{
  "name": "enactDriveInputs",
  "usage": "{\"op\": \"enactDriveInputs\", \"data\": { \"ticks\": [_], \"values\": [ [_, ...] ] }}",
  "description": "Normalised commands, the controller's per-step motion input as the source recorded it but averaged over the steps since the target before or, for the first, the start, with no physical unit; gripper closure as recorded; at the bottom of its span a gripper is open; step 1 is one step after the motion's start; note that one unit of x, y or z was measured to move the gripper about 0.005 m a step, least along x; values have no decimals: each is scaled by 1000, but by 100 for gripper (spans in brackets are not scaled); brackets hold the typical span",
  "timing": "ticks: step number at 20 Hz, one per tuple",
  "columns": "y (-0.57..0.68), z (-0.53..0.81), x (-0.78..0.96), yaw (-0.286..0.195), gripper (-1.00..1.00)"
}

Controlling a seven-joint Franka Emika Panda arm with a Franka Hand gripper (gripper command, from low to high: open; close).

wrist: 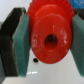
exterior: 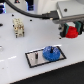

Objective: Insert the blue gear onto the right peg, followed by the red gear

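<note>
Exterior view framing is showing the red gear being held in the air by the tool, clenched on its rim, well above the white bench. From the held gear, the grey black-framed plate is lying at about seven o'clock, lower and toward the exterior view's left. The blue gear is already sitting on that plate, apparently seated over the right peg, which is being hidden by it; the left pin is standing bare just beside. The coming move is judged to be turning on this offset: the red gear's bore is having to be carried down and across until it is lined up over the blue gear's centre.

Wrist view detail is showing the red gear as glossy moulded plastic, toothed round its edge, with a raised hub and a dark centre hole. Two teal-faced pads are being pressed flat against the teeth. A cream block-like object is standing well apart, near ten o'clock from the plate.
</note>
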Motion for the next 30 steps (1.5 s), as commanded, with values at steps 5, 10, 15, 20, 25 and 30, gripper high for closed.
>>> {"op": "enactDriveInputs", "data": {
  "ticks": [5, 10, 15, 20, 25, 30],
  "values": [
    [-307, 12, 378, 0, 100],
    [-252, -4, 174, 0, 100],
    [-221, -54, 140, 0, 100],
    [-151, -85, 45, 0, 100],
    [-176, -104, 47, 0, 100],
    [-224, -154, 53, 0, 100]
  ]
}}
